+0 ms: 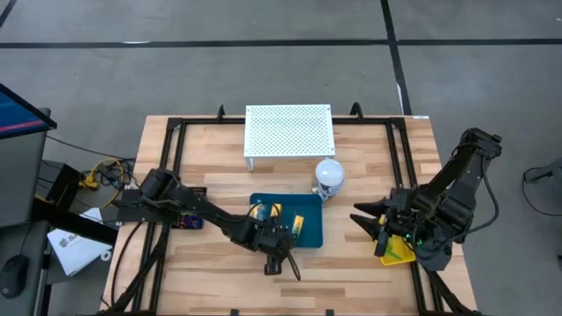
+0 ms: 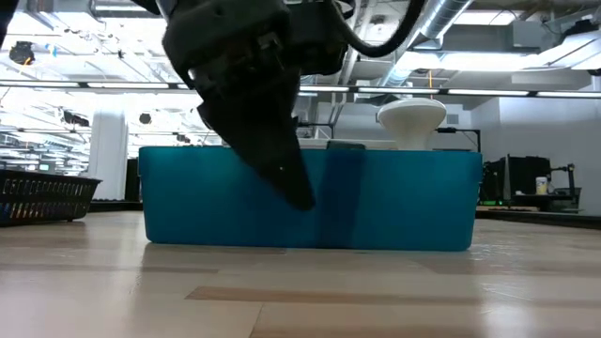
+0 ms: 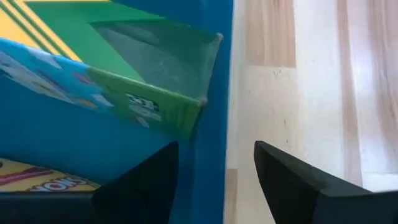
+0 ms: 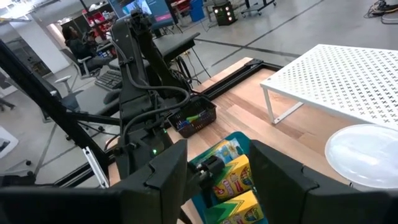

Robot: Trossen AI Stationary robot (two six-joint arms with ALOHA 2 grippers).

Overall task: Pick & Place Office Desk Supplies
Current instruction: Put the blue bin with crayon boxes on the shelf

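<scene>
A smooth rectangular blue plastic bin (image 1: 307,233) sits on the pale wood-plank table (image 1: 219,158), near its middle. The left gripper (image 1: 277,261) hangs at the bin's front edge, its two dark matte fingers (image 3: 292,180) apart, straddling the bin's wall and clamped on nothing. Its wrist view shows the glossy green-and-yellow cardboard crayon box (image 3: 112,68) leaning inside the bin; the right wrist view shows two such boxes there. The right gripper (image 1: 373,224) waits at the table's right side, fingers apart and empty. Behind the bin stand one white perforated metal shelf (image 1: 290,132) and one white bowl-shaped object (image 1: 330,174).
</scene>
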